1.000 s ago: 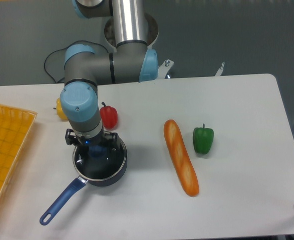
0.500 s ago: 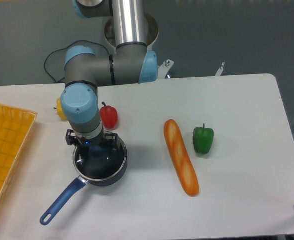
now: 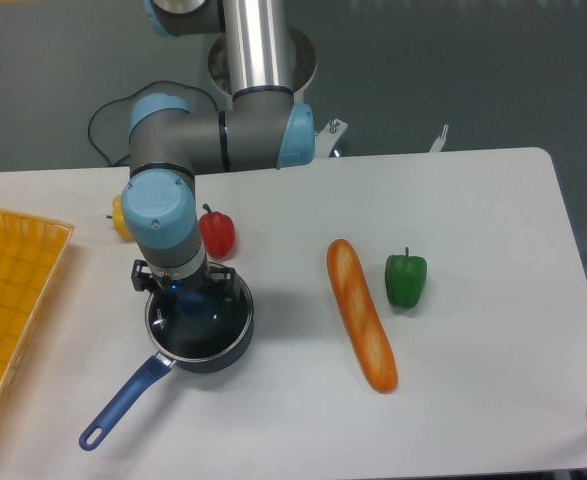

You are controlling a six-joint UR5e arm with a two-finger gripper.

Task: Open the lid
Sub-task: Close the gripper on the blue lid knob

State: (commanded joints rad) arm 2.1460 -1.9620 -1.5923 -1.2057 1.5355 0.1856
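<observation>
The lid (image 3: pixel 211 330), a clear glass disc with a metal rim, lies on the dark blue saucepan (image 3: pixel 235 340) at the table's front left. The pan's long blue handle (image 3: pixel 123 402) points toward the front-left. My gripper (image 3: pixel 189 298) points straight down over the middle of the lid, low against it. The wrist and gripper body cover only the lid's back part, but the knob and the fingertips are hard to make out. Whether the fingers are closed on anything does not show.
A red pepper (image 3: pixel 218 233) and a yellow pepper (image 3: pixel 120 219) sit just behind the pan. To the right lie a long bread loaf (image 3: pixel 361 315) and a green pepper (image 3: pixel 406 280). A yellow basket (image 3: pixel 13 300) stands at the left edge.
</observation>
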